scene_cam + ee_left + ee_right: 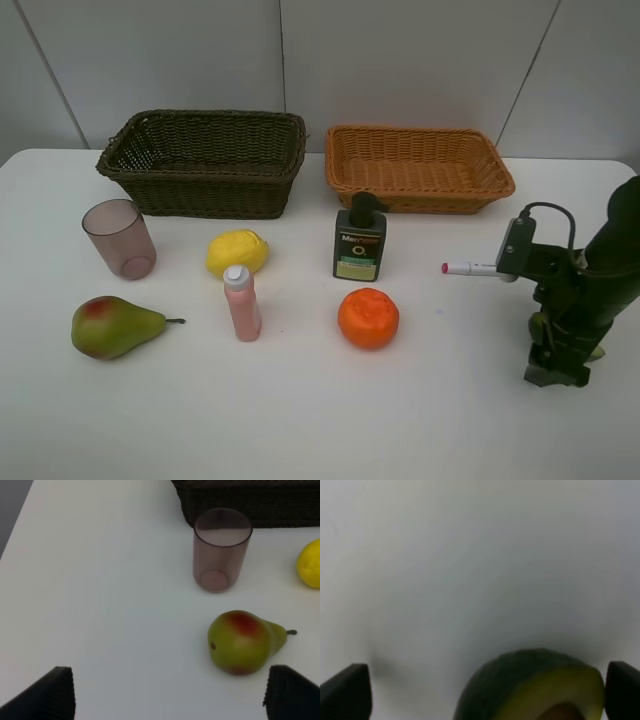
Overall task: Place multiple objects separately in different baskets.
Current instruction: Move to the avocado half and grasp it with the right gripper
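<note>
On the white table stand a pinkish cup (120,238), lemon (237,252), pink bottle (242,303), pear (115,327), dark pump bottle (360,240), orange (368,317) and white marker (472,268). The dark brown basket (205,160) and the orange-tan basket (418,168) stand at the back, both empty. My right gripper (555,372) points down at the right, open, with its jaws on either side of the avocado half (535,690), which is mostly hidden in the high view (539,324). My left gripper (170,700) is open and empty, short of the pear (245,642) and cup (220,547).
The table's left edge (15,530) runs close beside the left gripper's area. A grey panelled wall stands behind the baskets. The left arm is out of the high view.
</note>
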